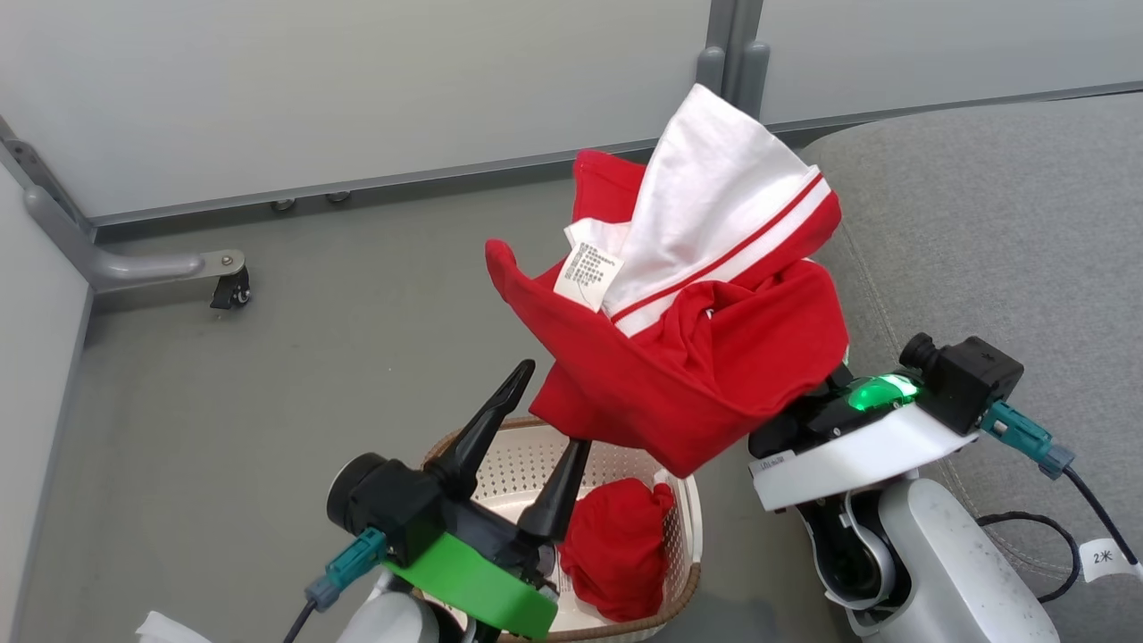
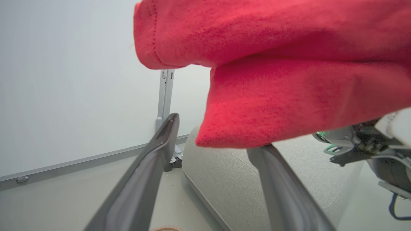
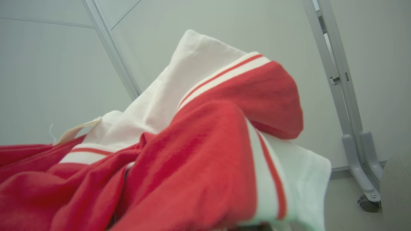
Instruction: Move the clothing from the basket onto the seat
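Note:
A red garment with a white striped panel and a care tag, part of the clothing (image 1: 705, 339), hangs in the air above the basket and beside the seat (image 1: 991, 232). It is draped over my right gripper, whose fingers are buried in the fabric; the wrist (image 1: 848, 438) shows below it. My left gripper (image 1: 549, 411) stands open just under the garment's lower hem, holding nothing; one of its fingers (image 2: 160, 144) stays clear and the other touches the red cloth (image 2: 289, 96). A second red garment (image 1: 621, 545) lies bunched in the cream basket (image 1: 527, 455).
Grey partition walls close the back and left, with a caster foot (image 1: 228, 286) on the floor. The grey seat corner (image 2: 224, 183) lies right of the basket. A black cable with a tag (image 1: 1103, 554) trails over the seat by my right arm.

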You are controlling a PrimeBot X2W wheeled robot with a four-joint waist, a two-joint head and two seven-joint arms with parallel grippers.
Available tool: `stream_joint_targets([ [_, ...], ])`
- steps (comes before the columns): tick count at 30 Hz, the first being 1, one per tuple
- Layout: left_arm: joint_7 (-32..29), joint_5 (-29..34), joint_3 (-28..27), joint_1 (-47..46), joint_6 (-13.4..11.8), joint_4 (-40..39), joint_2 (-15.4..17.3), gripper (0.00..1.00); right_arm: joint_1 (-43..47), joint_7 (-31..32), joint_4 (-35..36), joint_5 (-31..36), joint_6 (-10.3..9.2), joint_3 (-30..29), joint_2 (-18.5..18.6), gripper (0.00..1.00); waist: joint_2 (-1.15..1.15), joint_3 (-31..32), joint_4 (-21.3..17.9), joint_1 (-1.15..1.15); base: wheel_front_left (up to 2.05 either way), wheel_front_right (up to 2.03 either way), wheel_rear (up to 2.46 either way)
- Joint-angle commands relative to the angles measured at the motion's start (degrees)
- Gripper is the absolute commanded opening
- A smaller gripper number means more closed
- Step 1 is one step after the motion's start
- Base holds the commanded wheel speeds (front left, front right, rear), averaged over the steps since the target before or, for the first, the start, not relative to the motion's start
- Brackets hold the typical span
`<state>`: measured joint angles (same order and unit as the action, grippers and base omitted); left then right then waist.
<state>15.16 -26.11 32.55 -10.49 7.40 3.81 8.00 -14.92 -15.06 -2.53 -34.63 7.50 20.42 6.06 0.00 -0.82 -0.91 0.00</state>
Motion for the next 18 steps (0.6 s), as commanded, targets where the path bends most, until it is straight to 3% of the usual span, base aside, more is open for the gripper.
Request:
stream_joint_targets([
  [1, 0.0, 0.9, 0.0, 0.8, 0.1, 0.3, 0.8, 1.00, 0.7, -0.2, 0.2, -0.2, -0.01, -0.3, 0.1, 0.00, 0.00, 0.1, 0.0, 0.00, 0.00, 0.00, 0.00],
  [5, 0.0, 2.1, -1.2, 2.8, 0.1, 0.9, 1.8, 1.00, 1.7, -0.2, 1.0, -0.5, -0.01, -1.0, -0.2, 0.00, 0.00, 0.6, 0.0, 0.00, 0.00, 0.00, 0.00],
  [11, 0.0, 4.0, -7.2, 7.2, 0.1, 1.4, 3.2, 1.00, 3.2, -0.2, 2.0, -0.6, -0.01, -2.6, -0.5, 0.00, 0.00, 1.4, 0.8, 0.00, 0.00, 0.00, 0.00],
  [18, 0.0, 4.9, -15.6, 11.3, 0.1, 1.6, 2.8, 1.00, 5.6, -0.2, 2.7, -0.7, -0.01, -5.5, -0.4, 0.00, 0.00, 2.1, 2.8, 0.00, 0.00, 0.00, 0.00],
])
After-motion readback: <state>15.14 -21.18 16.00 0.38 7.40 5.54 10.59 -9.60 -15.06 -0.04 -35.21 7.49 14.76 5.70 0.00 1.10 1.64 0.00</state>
